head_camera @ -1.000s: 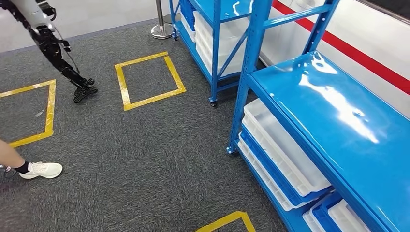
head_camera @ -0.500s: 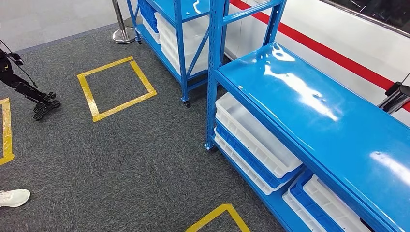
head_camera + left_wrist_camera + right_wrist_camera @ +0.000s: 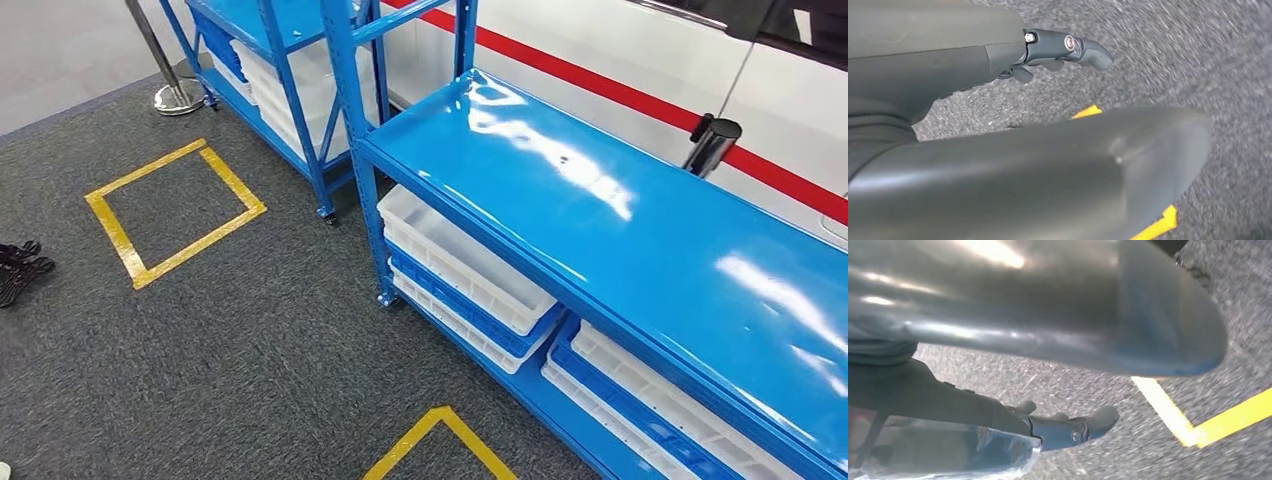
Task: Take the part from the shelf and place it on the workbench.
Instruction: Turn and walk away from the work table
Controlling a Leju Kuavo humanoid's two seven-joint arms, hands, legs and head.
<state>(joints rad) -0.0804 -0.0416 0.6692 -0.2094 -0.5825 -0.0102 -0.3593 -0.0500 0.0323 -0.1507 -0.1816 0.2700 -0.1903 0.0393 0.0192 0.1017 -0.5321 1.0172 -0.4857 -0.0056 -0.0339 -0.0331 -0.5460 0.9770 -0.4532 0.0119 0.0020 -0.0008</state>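
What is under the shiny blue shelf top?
Under the shelf top sit stacked white trays and blue trays, on a lower shelf. Their far ends are hidden beneath it, so anything in there can't be seen.

Part: not in view.
Part position: cannot be told.
Near shelf: a blue metal rack with a glossy flat top (image 3: 600, 230), upright on the carpet, with white and blue plastic trays (image 3: 460, 255) stacked on its lower level.
Far shelf: a second blue metal rack (image 3: 335, 100), just beside the first, also carrying trays.
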